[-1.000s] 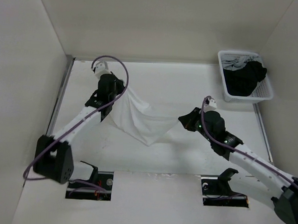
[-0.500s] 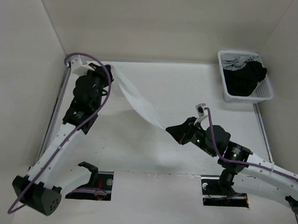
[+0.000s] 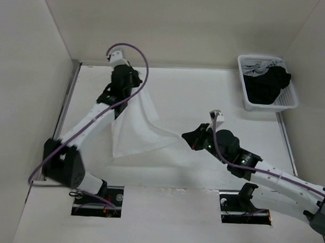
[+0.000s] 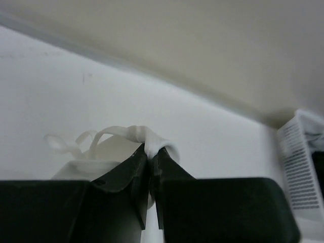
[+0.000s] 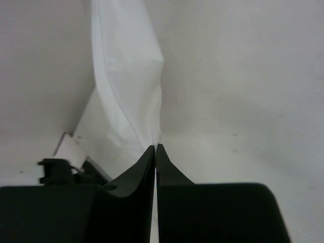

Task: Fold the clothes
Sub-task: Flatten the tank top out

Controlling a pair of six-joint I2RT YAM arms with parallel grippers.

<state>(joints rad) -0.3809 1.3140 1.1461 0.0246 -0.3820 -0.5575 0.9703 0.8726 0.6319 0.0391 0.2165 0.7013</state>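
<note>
Left tool [image 3: 134, 81] & right tool [image 3: 188, 137], approx. 4 o'clock from it, are each clamped tight on the camisole [image 3: 134, 125], which hangs btw them.

A white plastic lattice basket [image 3: 269, 107] sits at the two o'clock corner of a white table [image 3: 207, 94]. Black clothing [image 3: 268, 86] is heaped inside it, with a pale grey cloth [image 3: 259, 65] at its twelve o'clock end. Plain cream walls [image 3: 184, 24] enclose the table.

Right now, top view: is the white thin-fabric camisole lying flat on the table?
No: the camisole is strung between the left gripper and the right gripper, each shut on it.
</note>
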